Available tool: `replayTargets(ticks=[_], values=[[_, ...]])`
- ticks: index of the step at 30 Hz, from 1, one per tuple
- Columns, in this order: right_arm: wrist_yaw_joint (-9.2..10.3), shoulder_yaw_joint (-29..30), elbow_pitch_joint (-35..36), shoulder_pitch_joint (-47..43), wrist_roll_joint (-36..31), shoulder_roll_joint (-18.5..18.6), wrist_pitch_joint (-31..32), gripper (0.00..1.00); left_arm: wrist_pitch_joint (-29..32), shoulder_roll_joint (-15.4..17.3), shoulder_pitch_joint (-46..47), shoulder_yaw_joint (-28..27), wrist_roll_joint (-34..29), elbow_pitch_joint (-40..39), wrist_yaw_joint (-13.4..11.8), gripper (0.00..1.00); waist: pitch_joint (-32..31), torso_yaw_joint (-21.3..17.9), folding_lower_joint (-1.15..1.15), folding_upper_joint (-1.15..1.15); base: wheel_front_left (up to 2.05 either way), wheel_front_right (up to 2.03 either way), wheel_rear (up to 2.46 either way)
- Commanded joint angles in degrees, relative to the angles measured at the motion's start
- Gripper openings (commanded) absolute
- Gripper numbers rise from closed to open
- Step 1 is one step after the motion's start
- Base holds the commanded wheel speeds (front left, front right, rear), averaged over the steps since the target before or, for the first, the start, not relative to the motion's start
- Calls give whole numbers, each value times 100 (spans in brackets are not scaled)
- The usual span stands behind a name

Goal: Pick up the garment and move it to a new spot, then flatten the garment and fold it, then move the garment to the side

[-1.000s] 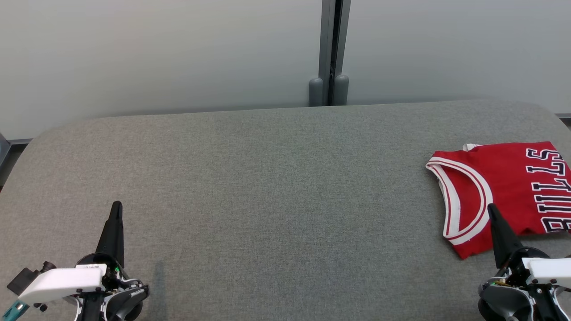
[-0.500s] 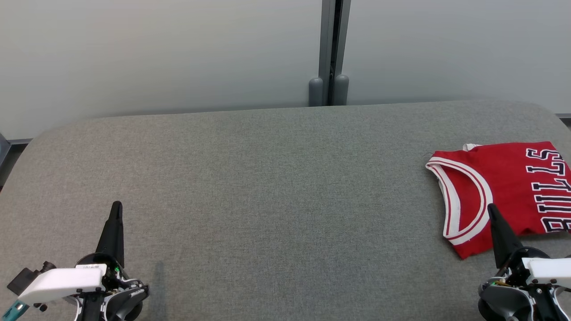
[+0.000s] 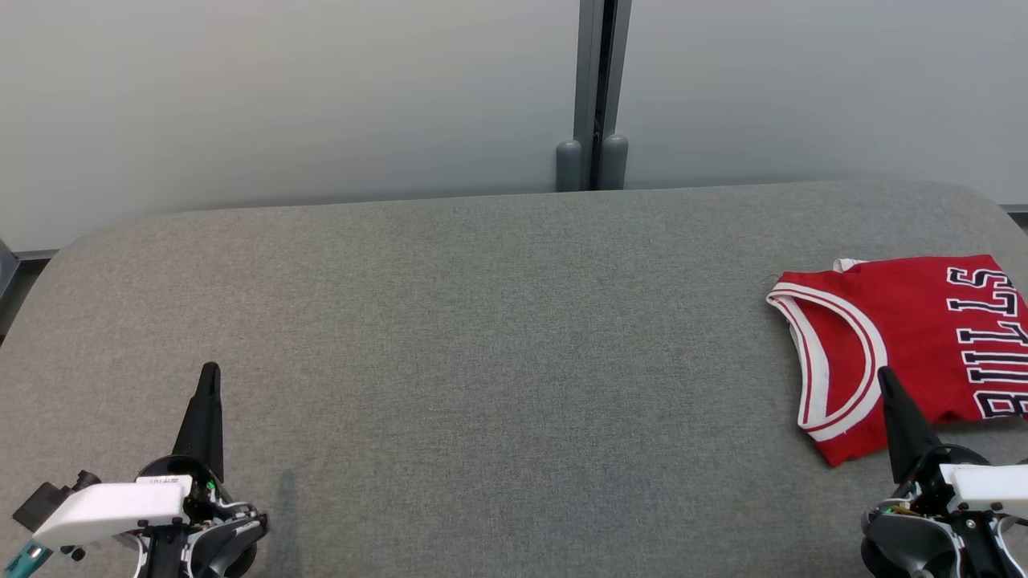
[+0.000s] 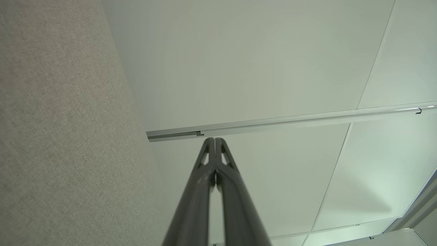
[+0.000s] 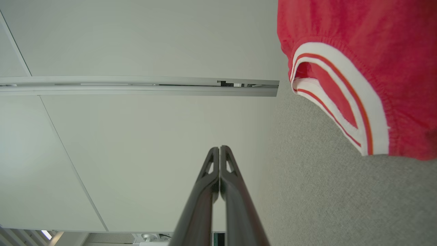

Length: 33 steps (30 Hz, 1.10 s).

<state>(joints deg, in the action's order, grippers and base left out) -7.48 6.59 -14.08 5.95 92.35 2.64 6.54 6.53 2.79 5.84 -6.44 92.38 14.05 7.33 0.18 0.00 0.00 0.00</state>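
Observation:
A folded red jersey (image 3: pixel 907 345) with white-and-red trim and dark "BULLS" lettering lies at the far right of the grey table (image 3: pixel 482 337), running off the head view's right edge. My right gripper (image 3: pixel 885 376) is shut and empty at the lower right, its tip over the jersey's near edge. The right wrist view shows the shut gripper (image 5: pixel 219 148) and the jersey's trimmed neckline (image 5: pixel 358 85) to the upper right. My left gripper (image 3: pixel 210 369) rests shut and empty at the lower left, far from the jersey; its fingers meet in the left wrist view (image 4: pixel 214 140).
A pale wall with a grey vertical post (image 3: pixel 594 96) stands behind the table's far edge. The table's rounded corners show at far left and far right.

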Motion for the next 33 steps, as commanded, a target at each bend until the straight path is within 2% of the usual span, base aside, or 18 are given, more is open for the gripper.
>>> replayTargets(ticks=[1, 33], values=[[-2, 1, 13, 50, 14, 44, 16, 0, 19, 15, 84, -19, 8, 1, 31, 0, 0, 0, 0, 0, 0, 0, 0], [-2, 1, 13, 50, 14, 45, 16, 0, 18, 15, 84, -19, 8, 1, 31, 0, 0, 0, 0, 0, 0, 0, 0]])
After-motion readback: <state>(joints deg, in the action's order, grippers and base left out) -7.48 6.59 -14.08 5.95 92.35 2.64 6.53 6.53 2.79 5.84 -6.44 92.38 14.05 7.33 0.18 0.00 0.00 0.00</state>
